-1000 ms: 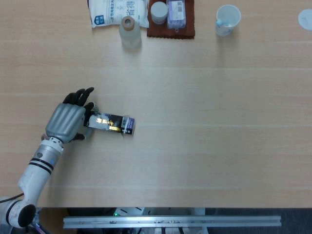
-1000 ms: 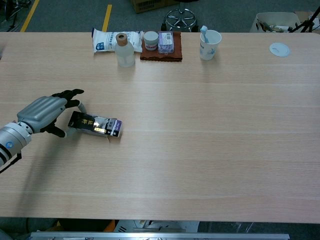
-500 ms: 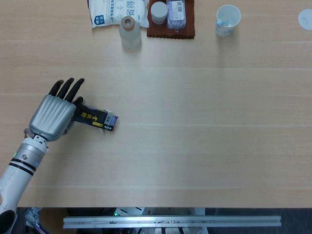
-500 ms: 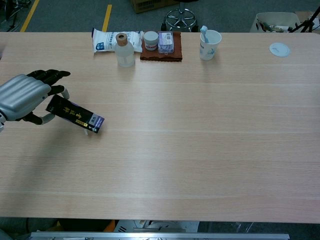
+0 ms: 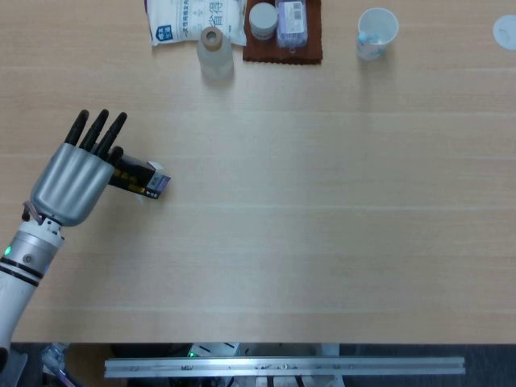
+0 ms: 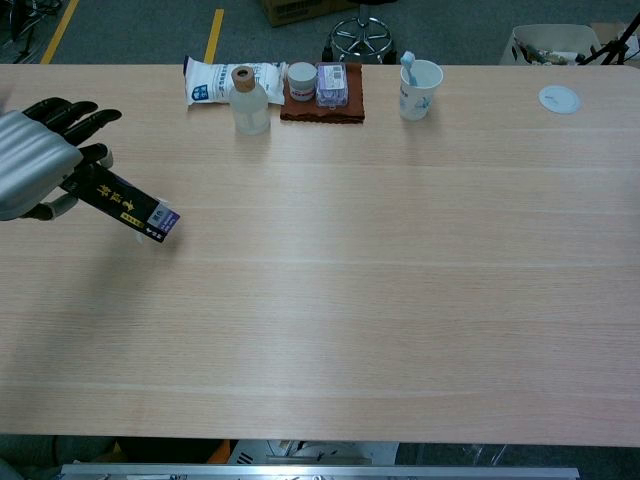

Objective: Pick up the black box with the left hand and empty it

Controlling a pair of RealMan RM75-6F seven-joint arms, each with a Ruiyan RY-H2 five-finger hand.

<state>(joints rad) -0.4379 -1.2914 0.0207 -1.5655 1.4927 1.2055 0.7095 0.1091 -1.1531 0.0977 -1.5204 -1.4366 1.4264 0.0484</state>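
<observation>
My left hand (image 5: 74,179) (image 6: 38,160) grips one end of the black box (image 5: 139,179) (image 6: 124,201) and holds it above the table at the far left. The box is long and black with gold lettering. It tilts downward to the right, and its free end with a pale flap points at the tabletop. In the head view the silver back of the hand hides the gripped end, with dark fingers spread above it. The right hand shows in neither view.
Along the far edge stand a white bag (image 6: 220,77), a clear bottle with a cork (image 6: 248,102), a brown mat (image 6: 322,104) with a jar and a purple pack, and a cup (image 6: 420,76). A white disc (image 6: 559,98) lies far right.
The left hand has lifted the black box off the table and carried it up and to the left. The box now tilts with its free end lower.
</observation>
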